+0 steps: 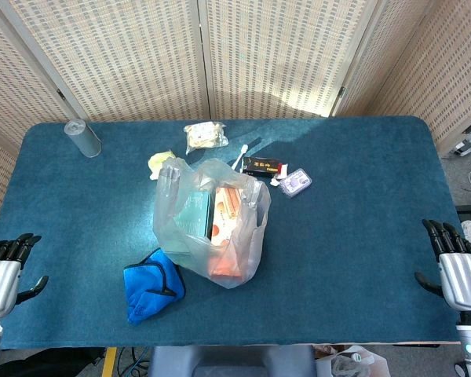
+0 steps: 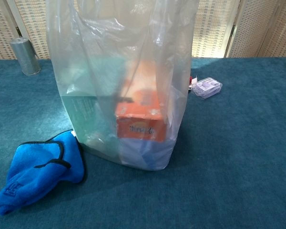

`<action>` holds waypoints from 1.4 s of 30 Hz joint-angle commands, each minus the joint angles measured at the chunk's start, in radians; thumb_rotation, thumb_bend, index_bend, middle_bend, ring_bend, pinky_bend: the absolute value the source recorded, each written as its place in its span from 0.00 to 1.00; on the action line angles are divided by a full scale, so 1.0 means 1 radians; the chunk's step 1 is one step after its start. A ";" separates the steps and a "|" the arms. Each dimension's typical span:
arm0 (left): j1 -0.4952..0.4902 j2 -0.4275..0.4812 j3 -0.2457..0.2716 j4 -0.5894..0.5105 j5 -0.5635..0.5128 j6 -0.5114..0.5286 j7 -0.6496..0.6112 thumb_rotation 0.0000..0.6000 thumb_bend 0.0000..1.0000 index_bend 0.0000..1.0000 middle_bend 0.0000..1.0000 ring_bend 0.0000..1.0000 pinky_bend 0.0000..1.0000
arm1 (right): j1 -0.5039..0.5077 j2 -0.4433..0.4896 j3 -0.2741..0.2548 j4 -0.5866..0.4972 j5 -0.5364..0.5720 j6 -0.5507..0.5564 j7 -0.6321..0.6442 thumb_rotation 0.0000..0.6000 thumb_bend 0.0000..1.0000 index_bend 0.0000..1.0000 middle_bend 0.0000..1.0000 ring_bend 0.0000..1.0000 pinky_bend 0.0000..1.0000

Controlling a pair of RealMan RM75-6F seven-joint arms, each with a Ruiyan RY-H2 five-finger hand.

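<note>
Clear plastic bag, orange box, lettering unreadable

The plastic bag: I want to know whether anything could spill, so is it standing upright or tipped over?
Upright. The plastic bag stands on the table, mouth upward, with an orange box and a green box inside.

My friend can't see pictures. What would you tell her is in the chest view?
A clear plastic bag stands upright in the middle of a teal table, with an orange box and a pale green box showing through it. A blue cloth lies beside it at front left; a grey can and a small purple case sit farther back.
</note>
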 commanded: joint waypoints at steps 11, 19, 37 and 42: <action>-0.041 0.045 -0.003 -0.001 0.057 -0.057 -0.256 1.00 0.19 0.20 0.19 0.22 0.17 | -0.009 0.017 0.004 -0.012 -0.019 0.030 0.007 1.00 0.16 0.00 0.12 0.09 0.27; -0.138 0.109 -0.036 -0.021 0.105 -0.145 -0.600 1.00 0.19 0.20 0.19 0.23 0.18 | -0.003 0.043 0.010 -0.036 -0.040 0.037 0.005 1.00 0.16 0.00 0.12 0.09 0.27; -0.412 0.265 -0.118 -0.094 0.173 -0.384 -1.448 1.00 0.19 0.16 0.21 0.26 0.22 | -0.008 0.045 0.003 -0.059 -0.070 0.058 -0.011 1.00 0.16 0.00 0.12 0.09 0.27; -0.497 0.263 -0.109 -0.085 0.221 -0.453 -1.572 1.00 0.19 0.19 0.22 0.26 0.25 | -0.015 0.045 0.000 -0.062 -0.072 0.067 -0.012 1.00 0.16 0.00 0.12 0.09 0.27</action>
